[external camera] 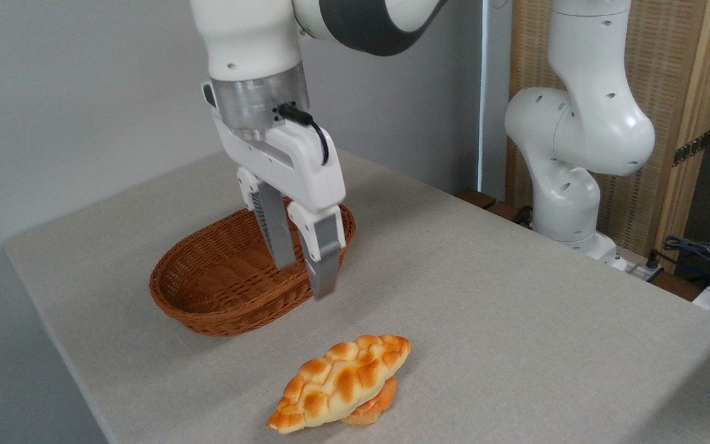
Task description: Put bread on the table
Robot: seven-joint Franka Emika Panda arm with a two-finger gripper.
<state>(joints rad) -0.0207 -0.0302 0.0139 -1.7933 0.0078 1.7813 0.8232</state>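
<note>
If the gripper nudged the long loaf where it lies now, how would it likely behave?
The bread lies propped on a small bun, not flat on the table, so a nudge would probably rock or slide it off. Its pointed-oval shape suggests it might pivot rather than roll. The glossy crust looks bumpy, though possibly slippery.

the scene is evenly and softly lit, bright without being harsh, the light seeming to come from above and somewhat in front. shadows are faint and soft-edged: a pale one under the bread (341,381) on the counter (515,296), a darker band along the near base of the basket (225,277) (its inner weave also darkens toward the bottom). the far right part of the counter falls into a broad grey shade. mild glossy highlights sit on the white arm (583,135) shells and on the bread's crust, none blown out. focus is sharp across the middle; the cables (700,253) at the right edge look slightly soft. no obvious edge distortion.
</note>
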